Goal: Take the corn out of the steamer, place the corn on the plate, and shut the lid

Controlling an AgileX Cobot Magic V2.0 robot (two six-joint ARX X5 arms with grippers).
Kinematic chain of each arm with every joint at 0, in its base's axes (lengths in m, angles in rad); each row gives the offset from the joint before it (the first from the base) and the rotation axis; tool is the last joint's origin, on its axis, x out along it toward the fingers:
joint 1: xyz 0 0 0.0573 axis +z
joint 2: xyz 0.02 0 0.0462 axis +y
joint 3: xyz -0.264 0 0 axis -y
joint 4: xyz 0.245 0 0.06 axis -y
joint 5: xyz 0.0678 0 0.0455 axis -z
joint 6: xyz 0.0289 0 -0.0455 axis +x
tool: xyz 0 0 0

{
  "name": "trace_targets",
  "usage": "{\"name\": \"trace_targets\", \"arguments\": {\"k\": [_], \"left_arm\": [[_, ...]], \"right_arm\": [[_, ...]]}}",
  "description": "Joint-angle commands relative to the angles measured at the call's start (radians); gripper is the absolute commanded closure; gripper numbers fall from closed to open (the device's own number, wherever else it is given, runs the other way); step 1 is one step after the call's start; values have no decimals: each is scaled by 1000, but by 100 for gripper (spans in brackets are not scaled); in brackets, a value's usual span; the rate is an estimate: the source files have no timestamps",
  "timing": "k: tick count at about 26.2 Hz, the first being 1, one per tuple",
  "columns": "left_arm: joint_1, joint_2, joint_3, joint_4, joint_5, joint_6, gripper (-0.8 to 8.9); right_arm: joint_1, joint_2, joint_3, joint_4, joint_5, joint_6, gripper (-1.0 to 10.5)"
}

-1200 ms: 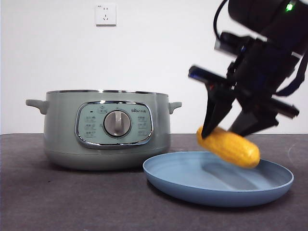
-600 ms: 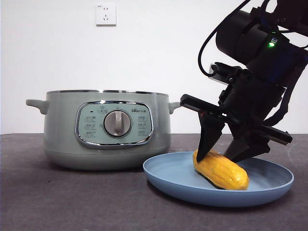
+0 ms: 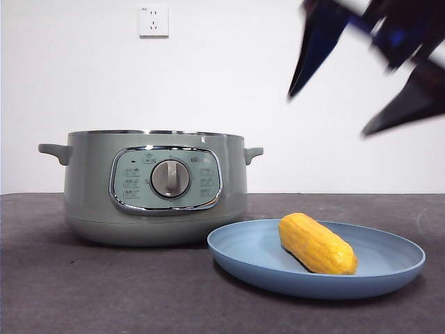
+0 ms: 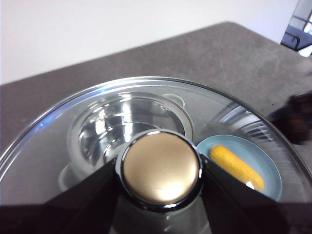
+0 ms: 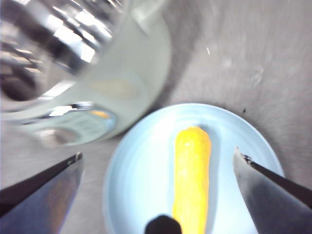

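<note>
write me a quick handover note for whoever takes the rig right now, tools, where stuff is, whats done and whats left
Right tool: open and empty, raised well above the plate; its blurred jaws show at the top right of the front view.
Left tool: shut on the knob of the glass lid, holding it in the air above the steamer and plate.
Corn: lying on the plate, free of both tools. The plate sits on the table just beside the steamer.
Steamer: open, no lid on it.
Done: corn out of the steamer and on the plate.
Left: lower the lid onto the steamer and release it.
</note>
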Motion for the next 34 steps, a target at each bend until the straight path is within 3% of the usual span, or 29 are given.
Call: {"name": "trace_targets", "arguments": {"k": [1, 4, 13, 20, 34], "left_arm": [[-2, 82, 5, 163, 24, 21, 821], [-10, 225, 5, 283, 40, 20, 822], [-18, 465, 5, 497, 40, 28, 822], [-20, 584, 5, 615, 40, 28, 822], [-29, 727, 5, 697, 34, 36, 822]], "right_arm": [[2, -169, -8, -109, -1, -20, 434], [2, -359, -8, -236, 1, -19, 434], [2, -590, -8, -366, 0, -19, 438], [2, -610, -8, -403, 0, -19, 438], [2, -610, -8, -407, -1, -12, 438]]}}
